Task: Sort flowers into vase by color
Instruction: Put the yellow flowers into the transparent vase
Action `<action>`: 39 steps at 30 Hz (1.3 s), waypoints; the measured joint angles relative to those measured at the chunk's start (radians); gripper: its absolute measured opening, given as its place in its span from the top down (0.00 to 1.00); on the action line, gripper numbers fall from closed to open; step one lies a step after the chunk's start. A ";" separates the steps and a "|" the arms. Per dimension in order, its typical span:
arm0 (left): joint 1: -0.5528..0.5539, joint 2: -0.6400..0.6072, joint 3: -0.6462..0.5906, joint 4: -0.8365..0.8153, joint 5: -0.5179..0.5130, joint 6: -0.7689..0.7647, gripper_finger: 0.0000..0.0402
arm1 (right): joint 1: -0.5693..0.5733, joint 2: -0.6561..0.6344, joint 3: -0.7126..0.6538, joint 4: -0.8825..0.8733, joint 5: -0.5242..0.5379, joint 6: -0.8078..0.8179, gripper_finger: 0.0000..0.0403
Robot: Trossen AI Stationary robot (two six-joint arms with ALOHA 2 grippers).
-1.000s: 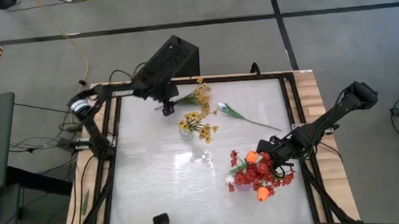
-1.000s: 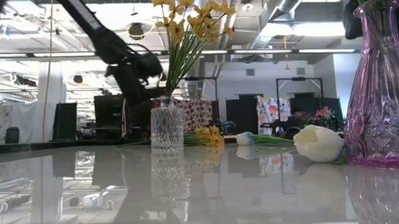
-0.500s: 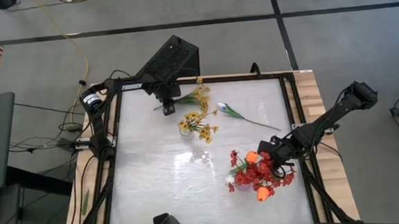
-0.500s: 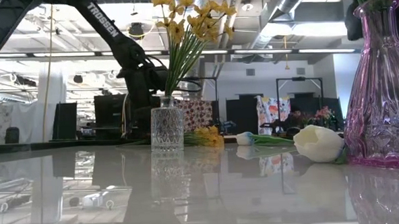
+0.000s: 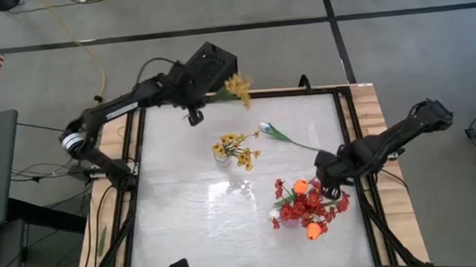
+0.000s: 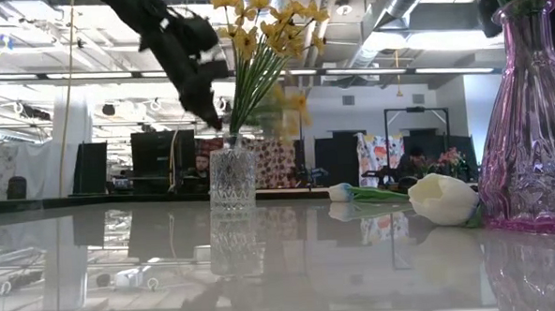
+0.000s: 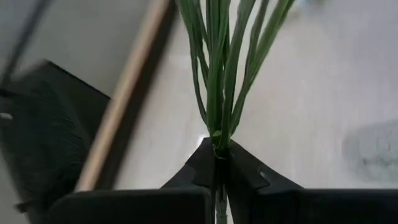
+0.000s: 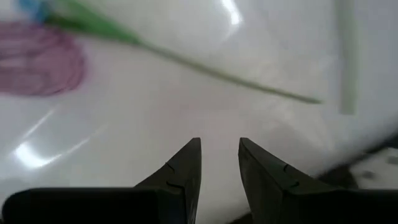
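Note:
My left gripper (image 5: pixel 195 111) is up over the table's far left, shut on a yellow flower spray whose blossoms (image 5: pixel 237 86) hang in the air; they show blurred in the low view (image 6: pixel 294 103). A clear vase (image 5: pixel 222 153) mid-table holds other yellow sprays (image 6: pixel 262 25). A pink vase (image 6: pixel 529 116) at the near right holds red sprays and orange tulips (image 5: pixel 307 208). A white tulip (image 5: pixel 292 140) lies flat on the table. My right gripper (image 8: pixel 219 165) hovers open beside the pink vase, pointing down, with nothing between its fingers. My left gripper pinches the yellow spray's bundle of green stems (image 7: pixel 217 146) between its two fingers, near the stems' lower end. The stems fan out beyond the fingertips. The spray is lifted clear of the table, and its blossoms are out of the wrist view.
A black box (image 5: pixel 211 67) stands just past the table's far edge, close to my left arm. Another white tulip bud (image 6: pixel 444 198) lies by the pink vase's foot. The wooden frame (image 5: pixel 378 141) rims the white tabletop.
My left gripper has risen from the table with the yellow spray, which lay flat near the clear vase and now hangs clear, nearer the far edge. My right gripper has risen a little beside the pink vase and tipped to point down.

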State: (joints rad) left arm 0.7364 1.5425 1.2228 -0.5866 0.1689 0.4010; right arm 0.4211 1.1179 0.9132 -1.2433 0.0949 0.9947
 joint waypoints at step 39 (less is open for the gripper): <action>-0.352 -0.643 -1.126 1.825 -0.158 -0.763 1.00 | -0.228 0.001 0.326 0.133 0.621 -0.454 0.67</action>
State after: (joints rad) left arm 0.3846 0.8993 0.0967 1.2387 0.0114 -0.3617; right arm 0.1936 1.1187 1.2388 -1.1099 0.7155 0.5404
